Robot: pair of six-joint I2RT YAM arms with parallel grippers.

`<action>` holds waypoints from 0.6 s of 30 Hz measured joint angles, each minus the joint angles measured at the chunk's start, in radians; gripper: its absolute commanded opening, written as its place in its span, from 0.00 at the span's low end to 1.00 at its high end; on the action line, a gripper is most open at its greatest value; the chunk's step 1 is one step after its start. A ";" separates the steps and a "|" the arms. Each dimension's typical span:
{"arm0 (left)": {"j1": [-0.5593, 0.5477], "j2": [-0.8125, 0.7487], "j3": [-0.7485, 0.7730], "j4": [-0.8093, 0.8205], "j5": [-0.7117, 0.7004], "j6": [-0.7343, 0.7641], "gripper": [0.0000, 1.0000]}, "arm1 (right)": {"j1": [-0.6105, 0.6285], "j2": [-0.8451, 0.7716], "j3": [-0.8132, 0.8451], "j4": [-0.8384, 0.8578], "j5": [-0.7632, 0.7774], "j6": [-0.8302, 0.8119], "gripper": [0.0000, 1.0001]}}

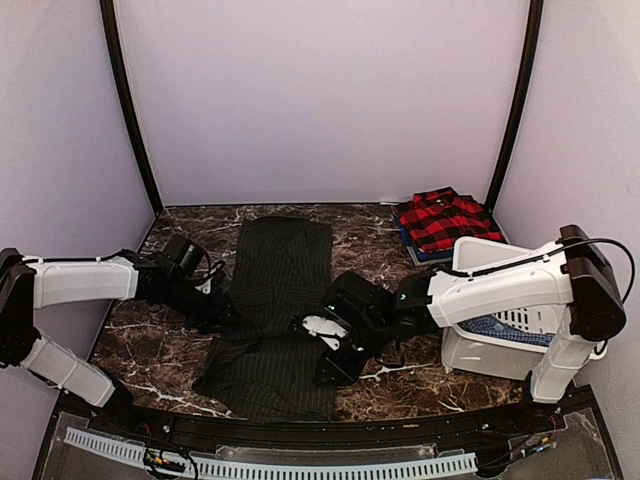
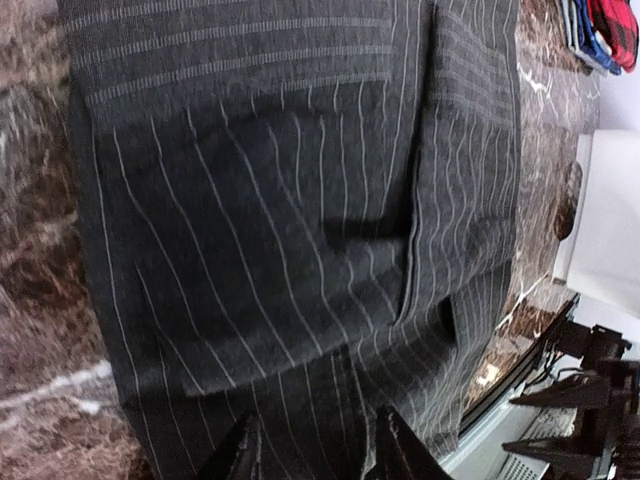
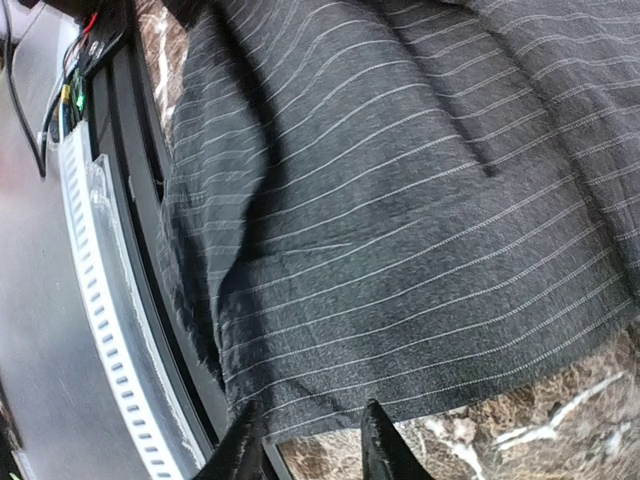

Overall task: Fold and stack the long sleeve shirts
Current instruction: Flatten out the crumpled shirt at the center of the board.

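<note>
No text, label, brand, number or sign can be read in any of the three views.

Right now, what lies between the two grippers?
The charcoal pinstriped shirt, spread flat between the left gripper and the right gripper; the top external view shows it.
</note>
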 measured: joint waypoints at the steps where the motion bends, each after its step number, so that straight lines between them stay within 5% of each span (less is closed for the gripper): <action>1: -0.011 -0.018 -0.020 -0.010 0.008 -0.001 0.37 | -0.004 0.000 0.003 -0.002 0.002 0.000 0.39; 11: -0.195 -0.092 -0.205 0.005 0.090 -0.092 0.34 | -0.060 0.014 0.114 0.022 0.073 0.039 0.44; 18: -0.344 -0.032 -0.208 0.069 0.105 -0.167 0.46 | -0.079 0.105 0.146 0.067 0.130 0.100 0.49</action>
